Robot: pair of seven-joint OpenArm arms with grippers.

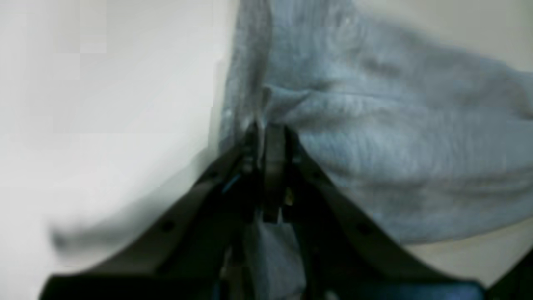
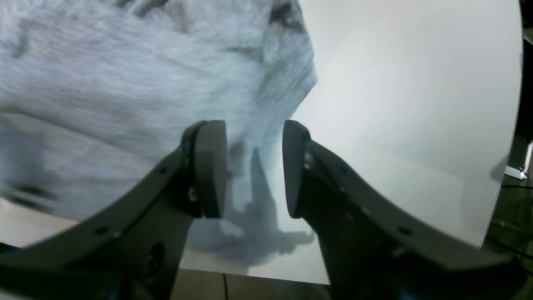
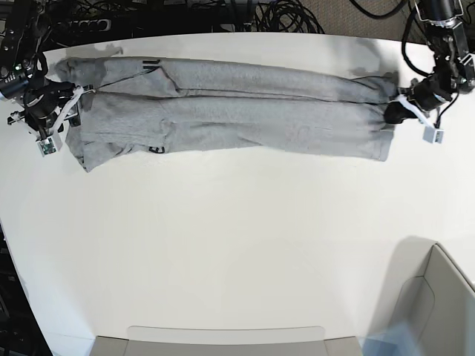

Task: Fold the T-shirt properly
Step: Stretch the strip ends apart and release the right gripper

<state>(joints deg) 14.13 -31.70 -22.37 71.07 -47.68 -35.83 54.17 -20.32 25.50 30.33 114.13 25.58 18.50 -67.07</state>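
One lengthwise fold shows: the T-shirt point(image 3: 230, 111) lies as a long band across the frame's top. Your left gripper point(image 1: 266, 129) pinches its edge; your right gripper point(image 2: 254, 166) is part open, so crosswise folds remain.

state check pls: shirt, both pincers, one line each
T-shirt: folded into a long band across the far side of the table, wrinkled, not yet a compact fold.
Left pincer: shut on the T-shirt, pinching one end edge.
Right pincer: open, jaws above the other end, cloth not pinched.

One T-shirt point(image 3: 223, 111), one table point(image 3: 223, 245), two arms
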